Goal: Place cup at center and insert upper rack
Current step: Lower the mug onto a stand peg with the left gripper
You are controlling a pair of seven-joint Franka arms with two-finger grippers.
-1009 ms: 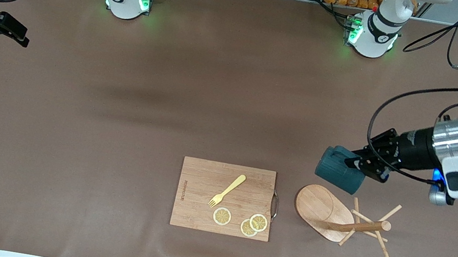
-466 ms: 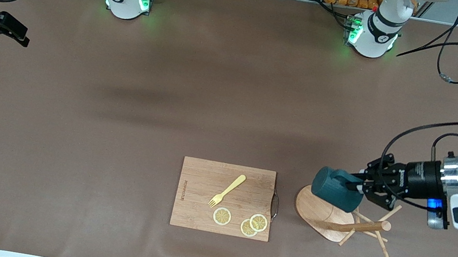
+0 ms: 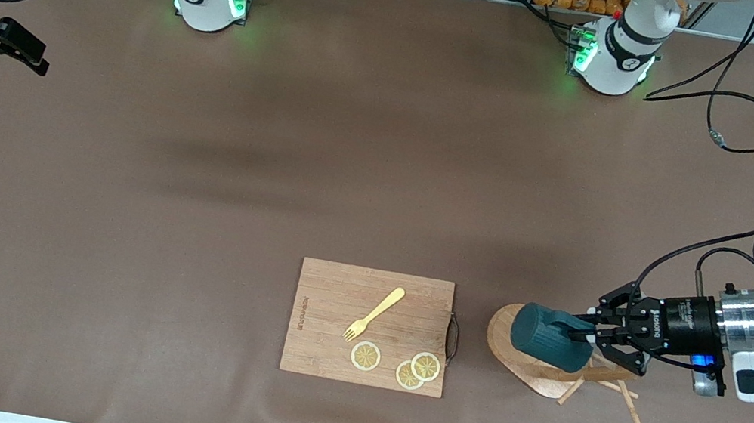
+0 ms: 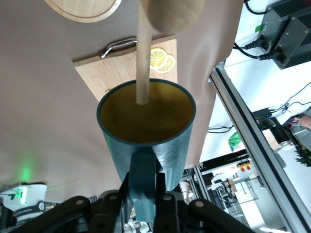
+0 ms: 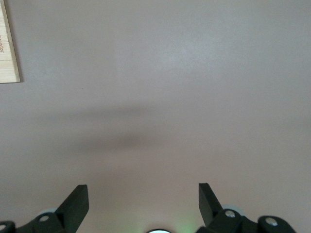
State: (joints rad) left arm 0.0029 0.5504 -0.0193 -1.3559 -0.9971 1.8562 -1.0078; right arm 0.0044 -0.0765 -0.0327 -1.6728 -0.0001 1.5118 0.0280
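Note:
The dark teal cup (image 3: 549, 338) hangs sideways in my left gripper (image 3: 583, 336), which is shut on its handle. It is over the upper rack (image 3: 533, 378), a wooden mug tree standing upright beside the cutting board, toward the left arm's end of the table. In the left wrist view my left gripper (image 4: 143, 182) clamps the handle (image 4: 143, 174), and the cup's mustard-yellow inside (image 4: 146, 114) faces the camera. A thin peg (image 4: 144, 53) of the rack reaches to the cup's mouth. My right gripper (image 3: 14, 47) is open and empty over bare table at the right arm's end, waiting.
A rectangular wooden cutting board (image 3: 325, 341) with a yellow fork (image 3: 375, 312) and lemon slices (image 3: 366, 356) lies near the front edge, beside the rack. Its corner shows in the right wrist view (image 5: 7, 48). Brown table mat (image 3: 276, 172) spreads all round.
My left gripper has carried the cup from over bare table to over the standing rack, toward the front camera. The right arm has not moved.

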